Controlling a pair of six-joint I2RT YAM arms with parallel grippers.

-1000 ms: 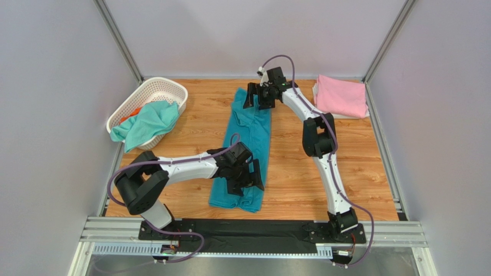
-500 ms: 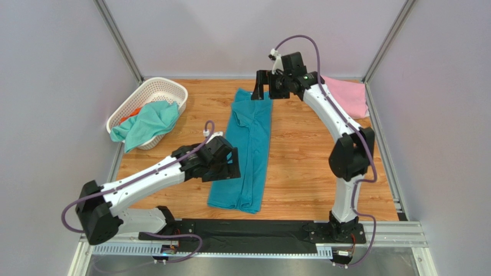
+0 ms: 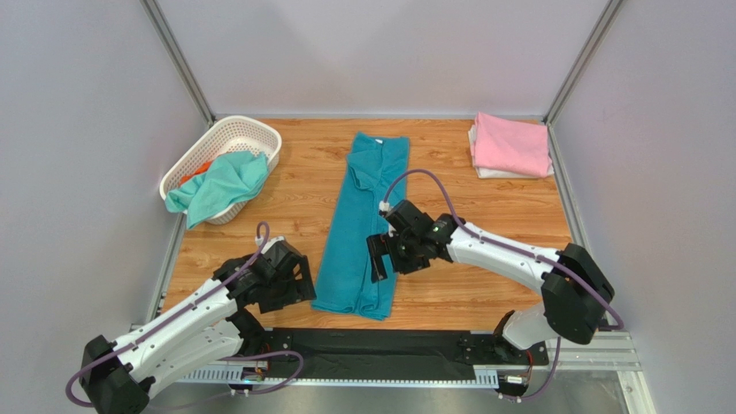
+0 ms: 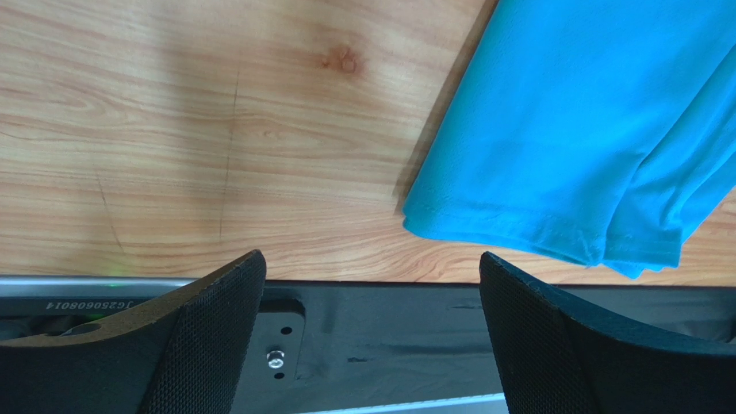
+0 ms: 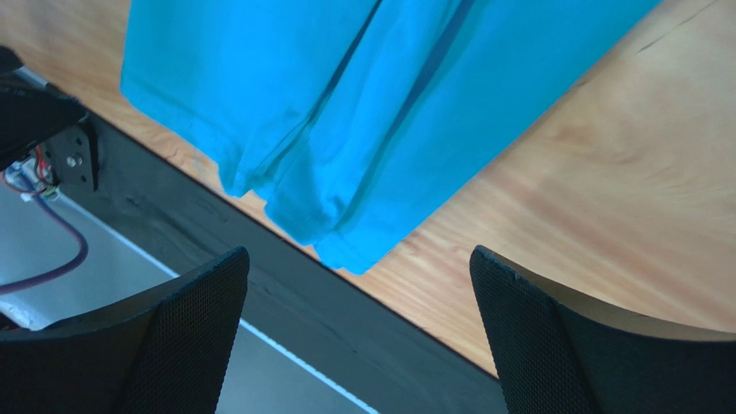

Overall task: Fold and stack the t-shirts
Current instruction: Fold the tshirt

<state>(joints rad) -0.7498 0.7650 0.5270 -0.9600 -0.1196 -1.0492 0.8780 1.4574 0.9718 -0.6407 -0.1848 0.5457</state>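
Note:
A teal-blue t-shirt (image 3: 367,220) lies folded lengthwise into a long strip down the middle of the table, collar at the far end. My left gripper (image 3: 292,283) is open just left of its near hem, holding nothing. In the left wrist view the hem corner (image 4: 553,233) lies ahead and to the right of the open left gripper (image 4: 371,336). My right gripper (image 3: 384,259) hovers open over the strip's near right part. In the right wrist view the layered hem (image 5: 345,198) shows above the open right gripper (image 5: 358,336).
A folded pink t-shirt (image 3: 511,142) rests on a white one (image 3: 485,172) at the far right. The white lattice basket (image 3: 233,134) at the far left holds a mint-green t-shirt (image 3: 220,185) and an orange one (image 3: 197,169). The black base rail (image 3: 380,345) runs along the near edge.
My left arm drew back off the teal shirt to the near left. My right arm swung from the collar end down to the near hem. Both grippers stayed open.

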